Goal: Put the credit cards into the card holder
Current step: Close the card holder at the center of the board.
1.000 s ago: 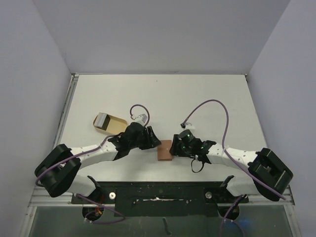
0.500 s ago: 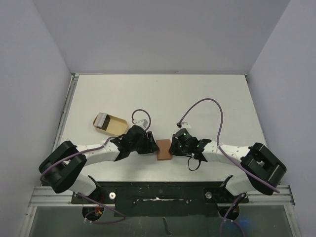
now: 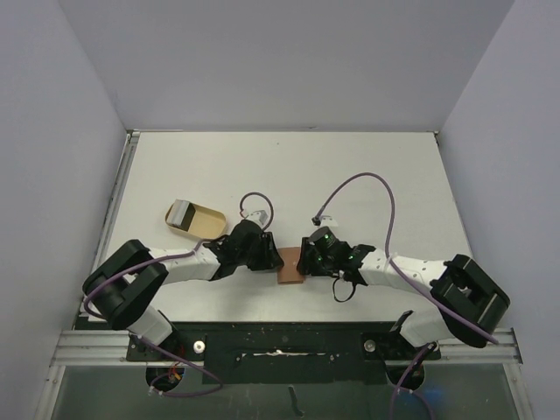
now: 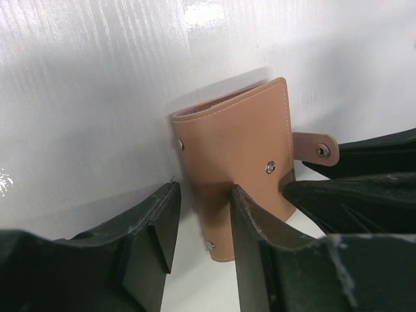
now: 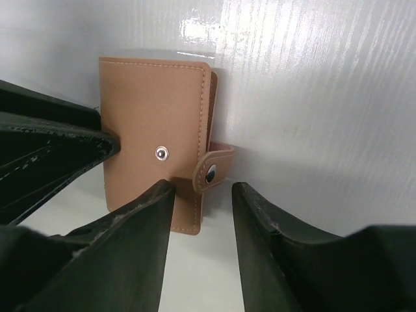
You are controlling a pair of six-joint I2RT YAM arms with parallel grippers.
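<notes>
Brown card holder [image 3: 290, 266] | left hand [image 4: 205, 195], right hand [image 5: 203, 188] flank it; both parted

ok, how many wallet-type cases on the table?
2. The brown card holder lies mid-table, near the front; the larger tan case sits to its left, farther back. Others may be hidden from view.

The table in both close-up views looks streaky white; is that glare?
Yes: left wrist view, reflected light streaks the table above the card holder; right wrist view, a bright patch again; top external view, even light, no glare visible.
</notes>
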